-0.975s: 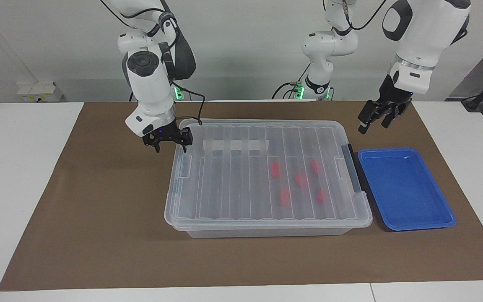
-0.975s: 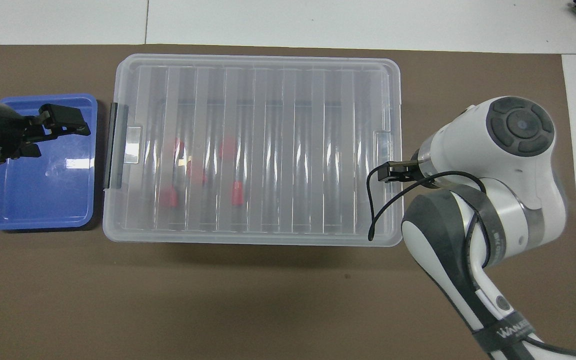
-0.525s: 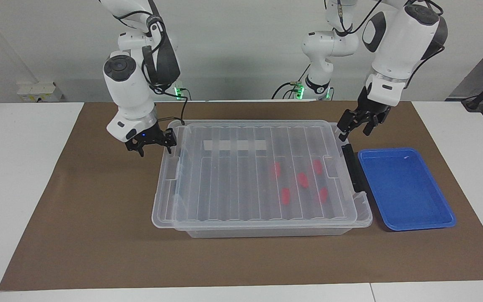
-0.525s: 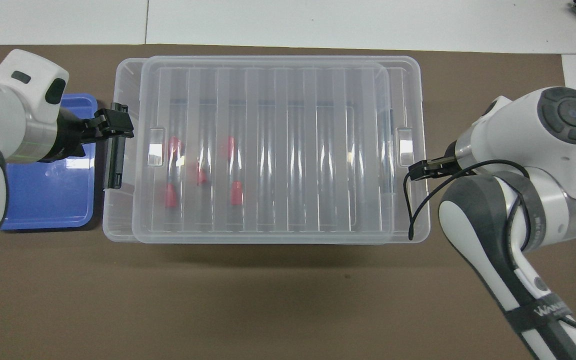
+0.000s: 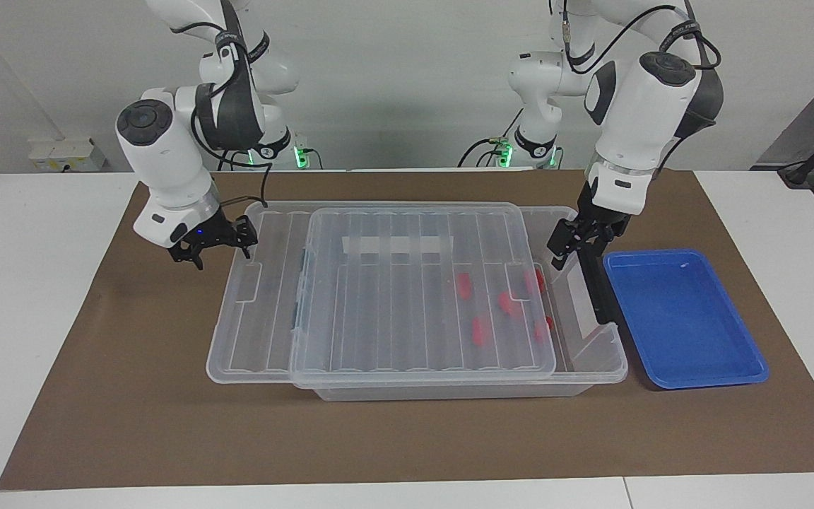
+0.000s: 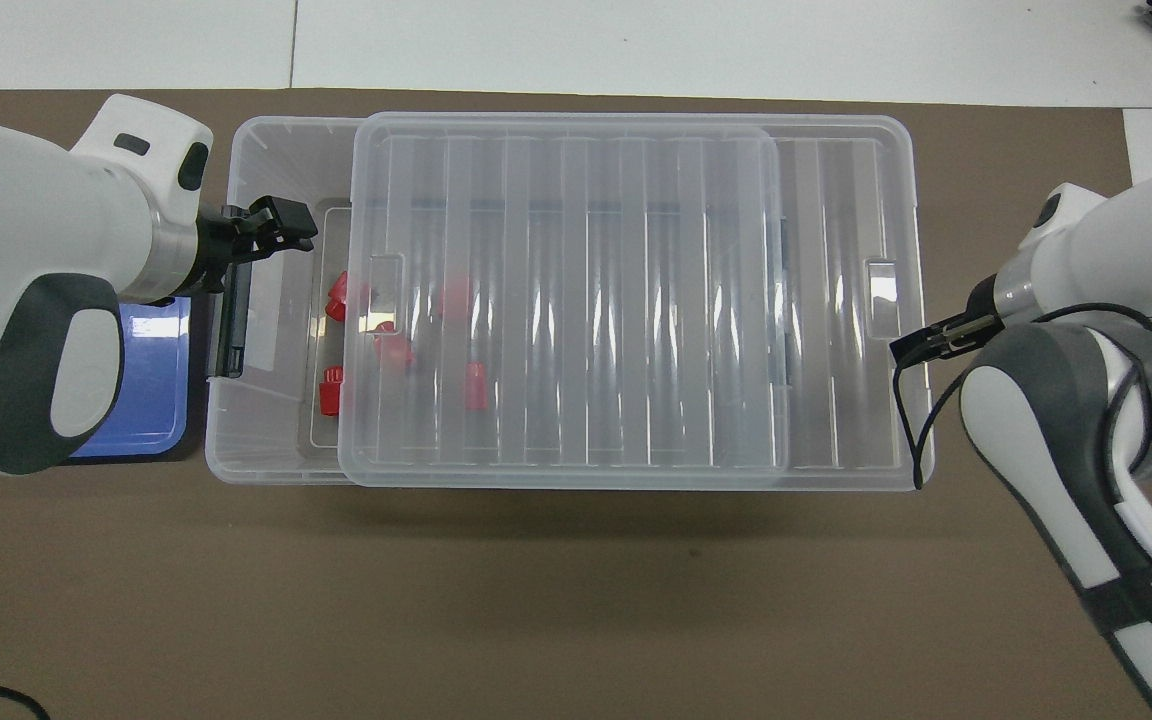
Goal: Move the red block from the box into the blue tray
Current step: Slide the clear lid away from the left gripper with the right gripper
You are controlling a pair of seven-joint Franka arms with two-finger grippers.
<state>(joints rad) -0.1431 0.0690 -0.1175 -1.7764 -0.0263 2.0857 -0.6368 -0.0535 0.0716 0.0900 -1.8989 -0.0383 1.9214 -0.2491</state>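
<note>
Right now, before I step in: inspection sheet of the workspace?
Surface: brown mat on white table.
Job's things: box with its lid shifted toward the right arm's end, leaving the end by the tray uncovered. Five red blocks in that end, some under the lid. Blue tray empty, beside the box.
Clutter: nothing seen.
Grippers: left gripper open, over the box's uncovered end. Right gripper at the lid's end.
Cables: black cable loops from the right wrist over the lid's edge.
Surroundings: socket box by the wall.
</note>
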